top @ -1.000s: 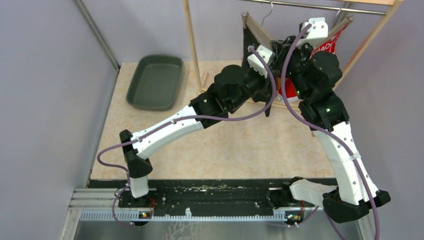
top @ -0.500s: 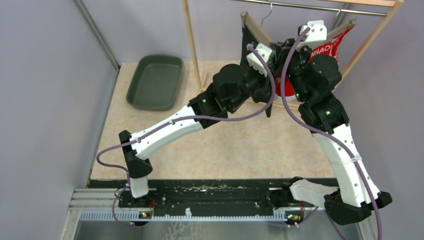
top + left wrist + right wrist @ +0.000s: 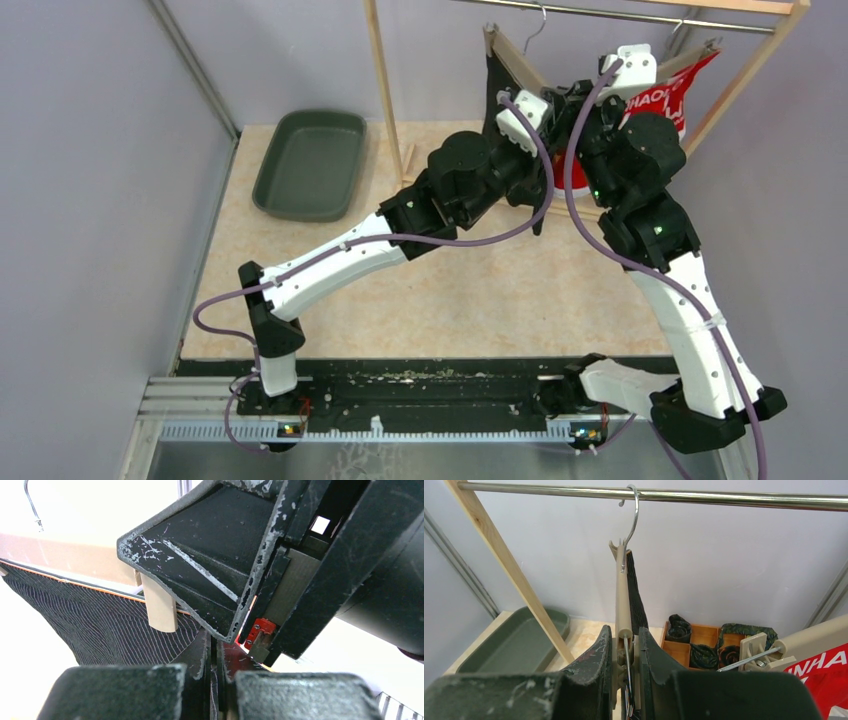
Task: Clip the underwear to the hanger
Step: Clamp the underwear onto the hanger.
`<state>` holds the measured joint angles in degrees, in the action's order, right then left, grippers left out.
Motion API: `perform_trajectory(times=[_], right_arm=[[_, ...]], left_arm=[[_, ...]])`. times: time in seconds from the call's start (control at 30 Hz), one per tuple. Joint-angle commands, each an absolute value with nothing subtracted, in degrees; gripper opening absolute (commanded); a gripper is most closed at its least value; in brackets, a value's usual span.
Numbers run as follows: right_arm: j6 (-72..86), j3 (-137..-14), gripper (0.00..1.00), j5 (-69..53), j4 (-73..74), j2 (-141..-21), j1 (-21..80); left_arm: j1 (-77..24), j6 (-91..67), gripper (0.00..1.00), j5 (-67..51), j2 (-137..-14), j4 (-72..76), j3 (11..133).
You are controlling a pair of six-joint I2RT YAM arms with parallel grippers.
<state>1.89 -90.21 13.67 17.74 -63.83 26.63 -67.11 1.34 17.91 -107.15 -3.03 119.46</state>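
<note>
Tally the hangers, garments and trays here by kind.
Hangers: 2 (left hanger, right hanger)
Garments: 2 (black underwear, red garment)
Trays: 1 (green tray)
Total: 5

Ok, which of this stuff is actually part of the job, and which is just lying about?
Job:
underwear
hanger
right gripper, on the hanger's clip

Lying about:
tray
sock box
red garment
second hanger
</note>
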Motion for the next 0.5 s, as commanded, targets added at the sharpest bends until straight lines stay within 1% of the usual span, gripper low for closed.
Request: perform_trajectory(times=[0.0, 0.47], right_arm=[[2.08, -87.20, 0.00, 10.42, 27.17, -65.23, 28.99], [3.26, -86.59, 0.00, 8.68, 26.22, -65.50, 29.16]], left_arm=[[-69.56, 1.61, 0.00, 14.83, -104.85, 2.00, 122.52], [-69.78, 2.56, 0.00, 15.57, -103.69, 6.08, 121.77]])
